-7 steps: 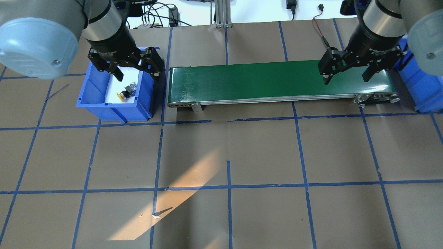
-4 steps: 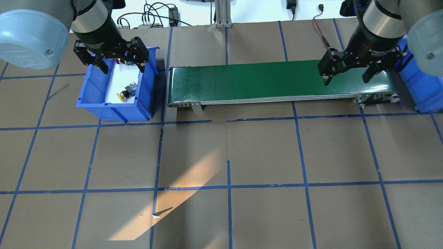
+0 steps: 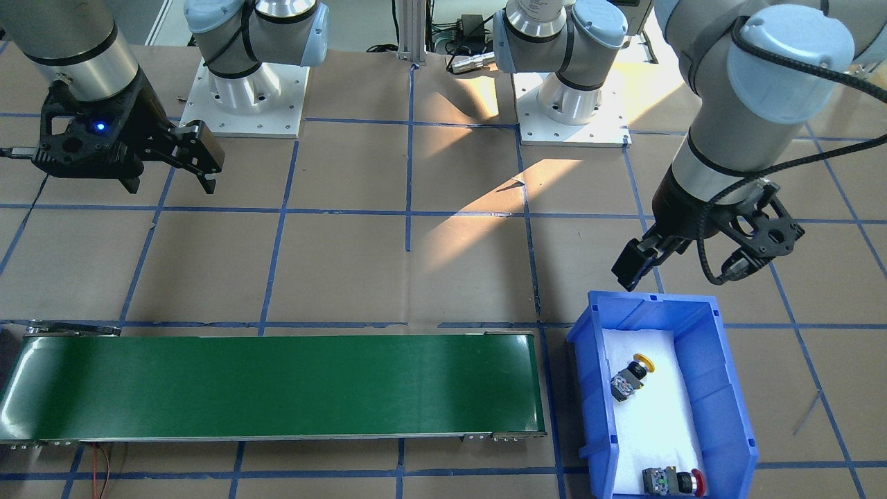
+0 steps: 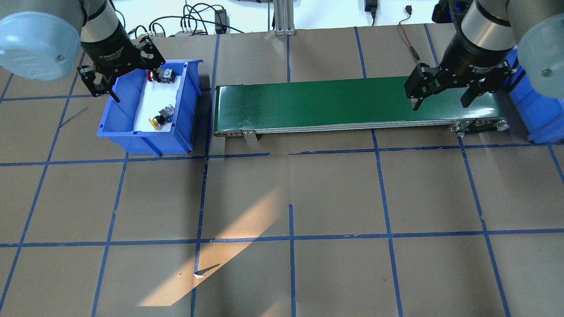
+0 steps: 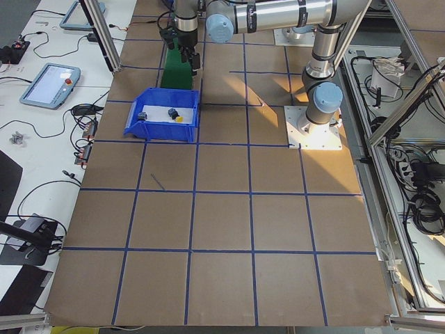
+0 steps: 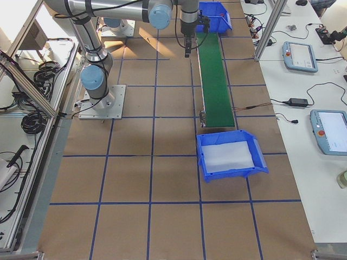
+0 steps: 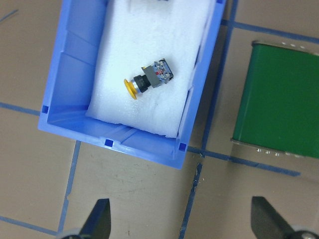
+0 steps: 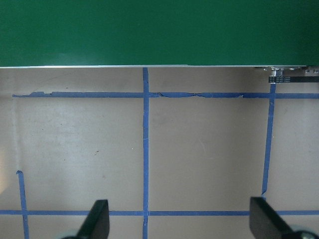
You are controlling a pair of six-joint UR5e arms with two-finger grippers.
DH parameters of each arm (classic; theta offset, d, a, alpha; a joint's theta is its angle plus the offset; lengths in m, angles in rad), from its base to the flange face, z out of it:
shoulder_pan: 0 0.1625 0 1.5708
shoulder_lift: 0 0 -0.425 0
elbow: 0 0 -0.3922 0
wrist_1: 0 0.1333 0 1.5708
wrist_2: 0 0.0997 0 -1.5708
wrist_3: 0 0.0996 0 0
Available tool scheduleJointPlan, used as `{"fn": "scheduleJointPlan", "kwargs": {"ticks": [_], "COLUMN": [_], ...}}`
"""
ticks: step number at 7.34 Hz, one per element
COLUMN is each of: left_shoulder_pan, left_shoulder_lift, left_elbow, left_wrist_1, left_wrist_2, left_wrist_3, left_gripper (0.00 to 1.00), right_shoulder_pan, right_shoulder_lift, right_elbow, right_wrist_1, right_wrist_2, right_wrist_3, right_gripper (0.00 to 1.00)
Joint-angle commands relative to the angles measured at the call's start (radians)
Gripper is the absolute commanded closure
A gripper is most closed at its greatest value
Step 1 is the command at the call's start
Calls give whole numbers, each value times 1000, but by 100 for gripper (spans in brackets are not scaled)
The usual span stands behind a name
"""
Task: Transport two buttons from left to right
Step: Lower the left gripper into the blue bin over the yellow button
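Note:
The yellow-capped button [image 4: 159, 119] lies on its side on the white liner of the left blue bin [image 4: 145, 143]. It also shows in the front view [image 3: 632, 376] and the left wrist view [image 7: 148, 79]. The red-capped button [image 4: 161, 75] lies at the bin's far end, also seen in the front view [image 3: 669, 480]. My left gripper [image 4: 128, 79] is open and empty, hovering high over the bin's robot-side edge [image 3: 682, 270]. My right gripper [image 4: 440, 103] is open and empty above the robot-side edge of the green conveyor's right end [image 3: 170, 186].
The green conveyor belt [image 4: 330, 101] runs between the left bin and a second blue bin [image 4: 535, 110] at the right. That bin holds only a white liner [image 6: 226, 155]. Brown paper with blue tape lines covers the table [image 4: 291, 198].
My left gripper has moved to the far left over the bin, still open, uncovering the red button. My right gripper has barely moved.

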Motion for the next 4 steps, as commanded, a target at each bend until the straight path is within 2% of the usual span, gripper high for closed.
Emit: {"fn": "scheduleJointPlan", "kwargs": {"ticks": [1, 3, 4], "left_shoulder_pan": [20, 22, 23], "left_shoulder_lift": [-82, -144, -180], "left_elbow": [4, 4, 5], "left_wrist_1": [116, 165, 215], "left_wrist_2": [-1, -3, -22], "left_wrist_3": [-406, -678, -757], "left_gripper": [0, 0, 0], "right_shoulder_pan": [0, 0, 0], "right_shoulder_lift": [-1, -1, -1], "right_elbow": [6, 6, 6], "right_wrist_1": [0, 0, 0], "right_wrist_2": [1, -2, -2], "right_wrist_3": [0, 0, 0], "right_gripper": [0, 0, 0]}}
